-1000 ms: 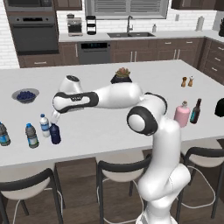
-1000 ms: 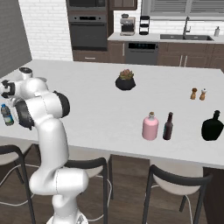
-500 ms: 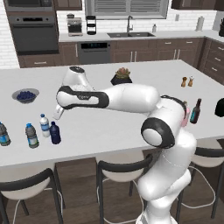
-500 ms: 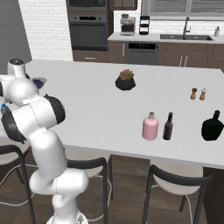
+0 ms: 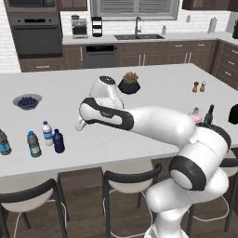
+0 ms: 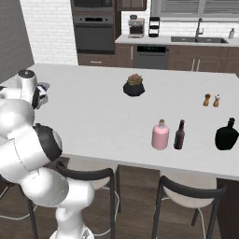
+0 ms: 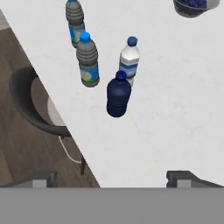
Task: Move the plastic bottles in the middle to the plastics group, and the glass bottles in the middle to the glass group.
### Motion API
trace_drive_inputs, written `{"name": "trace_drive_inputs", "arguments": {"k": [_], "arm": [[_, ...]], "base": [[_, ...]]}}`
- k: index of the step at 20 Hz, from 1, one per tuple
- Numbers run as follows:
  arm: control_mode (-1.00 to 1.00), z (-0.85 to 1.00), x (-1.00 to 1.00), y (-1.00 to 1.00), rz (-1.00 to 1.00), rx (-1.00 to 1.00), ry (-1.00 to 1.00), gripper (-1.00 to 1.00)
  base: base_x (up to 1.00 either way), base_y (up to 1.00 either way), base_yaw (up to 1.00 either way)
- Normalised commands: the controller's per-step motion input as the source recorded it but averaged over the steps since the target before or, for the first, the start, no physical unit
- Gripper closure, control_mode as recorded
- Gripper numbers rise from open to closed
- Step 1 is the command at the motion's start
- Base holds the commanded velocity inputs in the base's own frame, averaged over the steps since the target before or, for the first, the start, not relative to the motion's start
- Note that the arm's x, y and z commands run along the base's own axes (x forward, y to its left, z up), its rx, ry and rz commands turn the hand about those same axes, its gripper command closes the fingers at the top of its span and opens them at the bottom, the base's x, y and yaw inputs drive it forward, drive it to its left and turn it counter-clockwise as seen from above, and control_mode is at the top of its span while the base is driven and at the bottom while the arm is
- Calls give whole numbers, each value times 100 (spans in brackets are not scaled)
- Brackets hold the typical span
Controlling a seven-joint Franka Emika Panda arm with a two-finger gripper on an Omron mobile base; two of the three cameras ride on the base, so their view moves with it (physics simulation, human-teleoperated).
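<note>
Four bottles stand upright near the left end of the counter (image 5: 153, 93), close to its front edge. The navy bottle (image 7: 118, 95) is just beside the white-labelled clear bottle (image 7: 129, 60), with the two greyish blue-capped bottles (image 7: 87, 60) further toward the left corner. My gripper (image 5: 80, 124) hangs above the counter with its fingers spread wide, grasping nothing, well apart from the four bottles. Toward the right end, near the front edge, the pink bottle (image 6: 160, 135) stands just beside the dark brown bottle (image 6: 179, 135).
</note>
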Motion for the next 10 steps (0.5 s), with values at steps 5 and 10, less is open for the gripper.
{"name": "trace_drive_inputs", "arguments": {"k": [5,10], "arm": [[-100,-1,0,-100,-19,2,2,-100],[-100,-2,0,-100,-18,0,0,-100]], "base": [[0,0,0],[0,0,0]]}}
